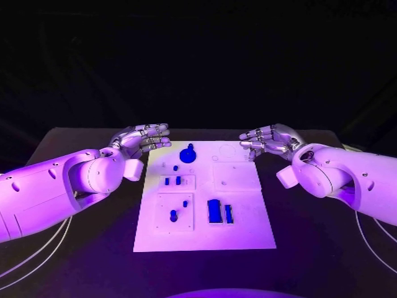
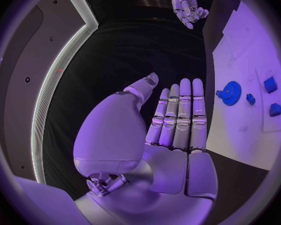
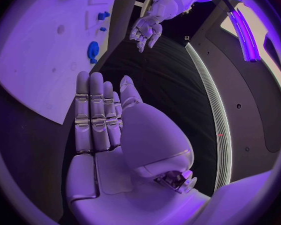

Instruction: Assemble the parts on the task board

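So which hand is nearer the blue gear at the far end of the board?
Left. The left hand hovers just off the board's far left corner, close beside the blue gear. The right hand hovers at the far right corner, farther from it.

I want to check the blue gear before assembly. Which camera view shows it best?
The left wrist view: the blue gear appears large there, with its toothed rim visible on the task board. The head view shows it small, at the board's far end. The right wrist view shows it small and edge-on.

Right hand [image 3: 106,120] flat, empty, beside task board [image 3: 34,60] edge.
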Robot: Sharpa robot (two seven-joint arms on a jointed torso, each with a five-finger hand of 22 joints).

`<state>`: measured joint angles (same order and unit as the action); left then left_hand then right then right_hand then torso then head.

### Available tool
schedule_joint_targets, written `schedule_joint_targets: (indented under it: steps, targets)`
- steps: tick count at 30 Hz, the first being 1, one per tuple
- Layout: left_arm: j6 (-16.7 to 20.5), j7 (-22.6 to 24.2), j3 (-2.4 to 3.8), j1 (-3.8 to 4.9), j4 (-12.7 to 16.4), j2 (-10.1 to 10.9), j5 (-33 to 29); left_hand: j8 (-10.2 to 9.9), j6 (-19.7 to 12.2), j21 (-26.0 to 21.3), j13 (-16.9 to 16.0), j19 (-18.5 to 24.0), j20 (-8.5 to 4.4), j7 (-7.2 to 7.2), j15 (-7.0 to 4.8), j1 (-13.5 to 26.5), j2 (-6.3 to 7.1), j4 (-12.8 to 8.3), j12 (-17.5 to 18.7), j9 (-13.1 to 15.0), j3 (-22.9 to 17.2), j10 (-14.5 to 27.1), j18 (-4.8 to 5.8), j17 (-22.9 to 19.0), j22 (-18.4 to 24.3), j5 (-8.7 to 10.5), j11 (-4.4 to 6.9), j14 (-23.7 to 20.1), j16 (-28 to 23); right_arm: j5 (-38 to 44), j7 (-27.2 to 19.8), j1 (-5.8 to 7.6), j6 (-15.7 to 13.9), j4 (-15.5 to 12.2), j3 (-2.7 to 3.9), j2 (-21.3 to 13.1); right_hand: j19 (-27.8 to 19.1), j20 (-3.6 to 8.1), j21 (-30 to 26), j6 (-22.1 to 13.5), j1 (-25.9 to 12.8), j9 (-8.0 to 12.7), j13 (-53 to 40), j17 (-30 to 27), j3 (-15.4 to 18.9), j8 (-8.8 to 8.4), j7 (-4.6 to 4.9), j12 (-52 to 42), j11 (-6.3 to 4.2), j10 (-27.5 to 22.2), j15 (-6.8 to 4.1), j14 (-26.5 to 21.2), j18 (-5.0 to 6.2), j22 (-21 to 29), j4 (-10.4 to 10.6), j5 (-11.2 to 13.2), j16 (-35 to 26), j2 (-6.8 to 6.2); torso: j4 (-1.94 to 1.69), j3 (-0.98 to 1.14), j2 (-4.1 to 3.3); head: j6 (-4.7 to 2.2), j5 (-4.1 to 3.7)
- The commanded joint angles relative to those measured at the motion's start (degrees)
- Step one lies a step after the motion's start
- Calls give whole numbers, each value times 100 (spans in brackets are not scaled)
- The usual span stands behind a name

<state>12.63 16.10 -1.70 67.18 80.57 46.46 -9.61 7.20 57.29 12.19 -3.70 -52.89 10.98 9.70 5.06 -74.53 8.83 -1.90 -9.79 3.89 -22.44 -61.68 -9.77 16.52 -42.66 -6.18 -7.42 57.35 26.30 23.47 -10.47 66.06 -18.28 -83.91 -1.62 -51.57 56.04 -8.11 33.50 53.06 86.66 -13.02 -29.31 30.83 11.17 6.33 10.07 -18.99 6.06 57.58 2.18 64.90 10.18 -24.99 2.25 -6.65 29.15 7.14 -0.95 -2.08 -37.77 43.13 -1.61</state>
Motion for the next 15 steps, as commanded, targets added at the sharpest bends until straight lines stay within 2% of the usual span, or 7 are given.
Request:
schedule_joint_targets:
  steps: [1,4,9,10,12,13,15]
  targets:
    - [60,435,5,3,-103,-94,-202,-88,-37,-453,5,276,147,-83,162,-105,-93,11,164,-11,142,133,-44,-278,452,10,-144,-130,-606,-857,-779,6,440,264,11,166,-102,-125,-633,93,90,168,801,-596,54,-126,30,478,55,235,134,-127,44,436,-124,47,-838,48,-14,-12,73,-71,-4]
    - [148,564,8,-9,-146,-168,-207,-190,-50,-796,9,536,327,-184,349,-186,-166,8,383,-17,304,453,-16,-548,828,8,-319,-404,-1128,-961,-881,10,583,519,22,342,-68,-264,-1260,181,125,362,1577,-1220,38,-257,90,866,109,371,264,-124,39,897,-302,107,-1637,256,-17,-8,88,-157,2]
    - [300,674,12,-32,-220,-285,-209,-337,9,-854,10,544,402,-137,348,-335,-332,-20,436,-16,549,326,-84,-853,1388,-5,-296,-207,-1622,-1030,-996,6,697,843,35,585,206,-301,-1732,234,-12,576,2240,-1760,63,-263,54,1107,141,498,295,112,45,1286,-624,71,-2157,332,-24,18,88,-234,25]
    - [136,342,6,-25,-198,-248,-121,-720,-1741,-1219,370,1979,-66,-401,84,2018,-883,190,979,-389,1030,2121,293,-1070,2204,185,23,-1898,-1887,-735,-620,12,342,743,29,518,-1578,31,-2175,-1462,-2577,774,2382,-2106,-292,-633,-263,1326,-77,-1409,-218,-1908,-305,1613,-225,256,-2342,-4,-17,-7,80,-175,1]
    - [187,360,9,-36,-178,-247,-103,-720,-1998,-1219,370,2207,-126,-429,50,2386,-883,190,979,-389,1137,2377,293,-1128,2385,204,68,-2144,-1966,-763,-643,1,291,720,32,521,-1818,84,-2285,-1697,-3012,824,2465,-2208,-336,-633,-311,1378,-118,-1679,-218,-2192,-305,1699,-225,665,-2409,-21,-13,0,101,-201,7]
    - [227,373,11,-45,-163,-246,-89,-720,-2141,-1219,370,2323,-160,-450,29,2580,-883,190,979,-389,1177,2520,293,-1147,2457,618,93,-2280,-1992,-785,-661,-7,251,701,33,523,-1963,111,-2327,-1834,-3228,842,2484,-2242,-366,-633,-339,1397,-136,-1835,-218,-2354,-305,1730,-225,665,-2431,-48,-10,7,117,-221,11]
    - [339,412,17,-70,-121,-244,-49,-720,-2375,-1219,370,2514,-221,-486,-6,2897,-883,190,979,-389,1248,2754,326,-1181,2575,618,130,-2504,-2031,-847,-711,-30,139,650,38,529,-2215,160,-2397,-2074,-3604,874,2516,-2301,-415,-633,-385,1434,-167,-2106,-218,-2641,-372,1784,-225,665,-2466,-94,-1,24,164,-277,24]
